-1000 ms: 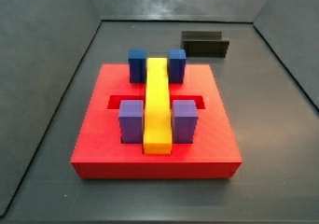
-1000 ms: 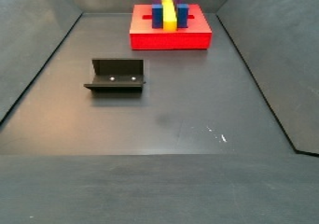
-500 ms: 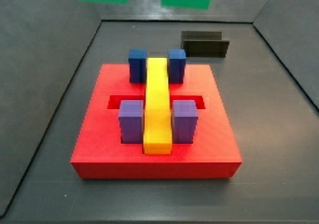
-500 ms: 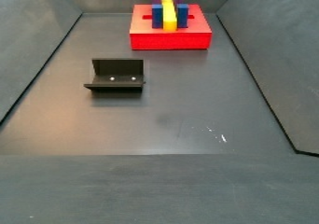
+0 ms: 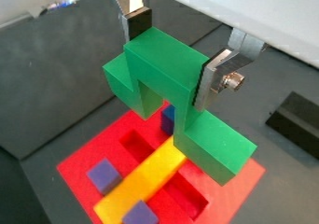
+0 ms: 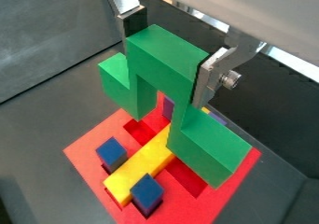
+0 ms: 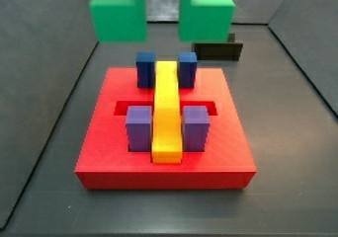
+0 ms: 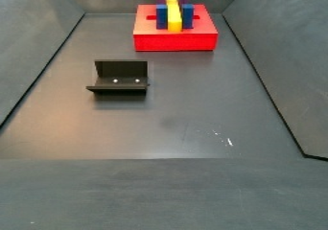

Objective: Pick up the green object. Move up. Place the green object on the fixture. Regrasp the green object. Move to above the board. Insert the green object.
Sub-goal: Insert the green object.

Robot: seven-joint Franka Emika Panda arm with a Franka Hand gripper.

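Pincer (image 5: 174, 52) clamped on the middle block of the green object (image 5: 174, 102), held above the red board (image 7: 165, 142). Step in hand, judged: positioning above the board. Next: align over the yellow bar (image 7: 166, 108), then lower to insert.

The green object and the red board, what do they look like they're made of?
The green object, held in the end effector above the board, looks like matte plastic: uniform colour, crisp edges. The board appears to be the same kind of plastic, red, without glare.
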